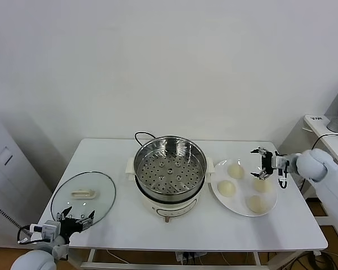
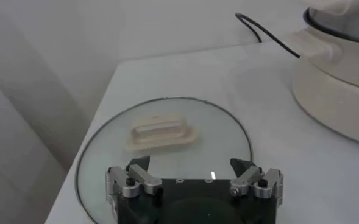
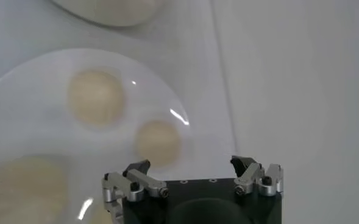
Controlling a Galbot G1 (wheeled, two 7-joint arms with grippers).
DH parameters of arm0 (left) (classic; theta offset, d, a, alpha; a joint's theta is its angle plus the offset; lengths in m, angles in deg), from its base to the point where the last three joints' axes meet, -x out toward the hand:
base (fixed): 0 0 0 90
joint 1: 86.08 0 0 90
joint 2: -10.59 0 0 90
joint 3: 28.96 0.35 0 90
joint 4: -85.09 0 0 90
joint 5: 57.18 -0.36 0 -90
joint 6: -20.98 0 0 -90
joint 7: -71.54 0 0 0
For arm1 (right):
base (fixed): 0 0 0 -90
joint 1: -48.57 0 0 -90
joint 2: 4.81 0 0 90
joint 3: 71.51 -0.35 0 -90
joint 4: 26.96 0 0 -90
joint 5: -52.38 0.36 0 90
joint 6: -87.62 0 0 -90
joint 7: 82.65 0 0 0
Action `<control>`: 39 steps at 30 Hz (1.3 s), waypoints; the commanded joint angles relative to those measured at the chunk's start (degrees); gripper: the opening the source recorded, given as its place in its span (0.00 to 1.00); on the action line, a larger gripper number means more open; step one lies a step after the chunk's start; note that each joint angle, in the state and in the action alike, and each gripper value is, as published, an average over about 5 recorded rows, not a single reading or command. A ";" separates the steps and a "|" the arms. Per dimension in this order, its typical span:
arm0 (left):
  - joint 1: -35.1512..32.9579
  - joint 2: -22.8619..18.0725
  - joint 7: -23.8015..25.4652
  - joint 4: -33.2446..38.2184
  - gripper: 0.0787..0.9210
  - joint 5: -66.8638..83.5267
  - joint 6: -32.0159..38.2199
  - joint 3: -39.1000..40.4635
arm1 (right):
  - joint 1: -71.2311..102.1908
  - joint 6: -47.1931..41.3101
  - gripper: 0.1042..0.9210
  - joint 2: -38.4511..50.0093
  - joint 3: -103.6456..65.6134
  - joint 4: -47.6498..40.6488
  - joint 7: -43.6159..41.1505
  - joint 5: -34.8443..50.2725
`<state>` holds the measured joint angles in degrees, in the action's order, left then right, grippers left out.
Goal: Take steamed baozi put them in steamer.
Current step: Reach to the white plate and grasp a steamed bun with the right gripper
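Observation:
The steamer (image 1: 170, 169), a shiny steel pot with a perforated tray on a white base, stands mid-table and holds nothing. Four pale baozi lie on a white plate (image 1: 245, 189) to its right: one far (image 1: 235, 169), one nearest the steamer (image 1: 226, 188), one at the right (image 1: 262, 184), one near the front (image 1: 256, 203). My right gripper (image 1: 261, 163) is open and empty, hovering over the plate's far right part. In the right wrist view it (image 3: 191, 167) is just short of a baozi (image 3: 158, 142), with another (image 3: 95, 96) beyond. My left gripper (image 1: 74, 219) is open and empty at the table's front left.
A round glass lid (image 1: 83, 197) with a cream handle (image 2: 161, 134) lies flat left of the steamer, right ahead of the left gripper (image 2: 194, 167). A black cord (image 1: 142, 136) runs behind the steamer. The steamer's white base (image 2: 344, 79) shows in the left wrist view.

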<state>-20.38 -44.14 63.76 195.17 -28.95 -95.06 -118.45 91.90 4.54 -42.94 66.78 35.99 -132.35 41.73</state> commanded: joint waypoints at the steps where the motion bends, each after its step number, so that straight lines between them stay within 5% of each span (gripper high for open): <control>1: 0.27 -0.24 0.13 0.48 0.88 -0.18 -0.73 -0.10 | -14.15 4.14 0.88 -4.89 13.48 -12.38 -7.54 1.62; 27: 0.82 0.87 0.20 -0.08 0.88 0.47 -1.24 0.58 | -12.85 10.81 0.87 -21.72 7.66 -33.85 -7.24 -11.79; 39: 0.42 0.63 0.17 0.60 0.88 0.42 -1.29 0.71 | -12.83 10.39 0.63 -24.42 5.55 -36.13 -6.95 -13.33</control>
<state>-19.95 -43.50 63.92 195.76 -28.54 -96.29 -117.73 79.47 14.46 -65.64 73.02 2.02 -139.71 29.54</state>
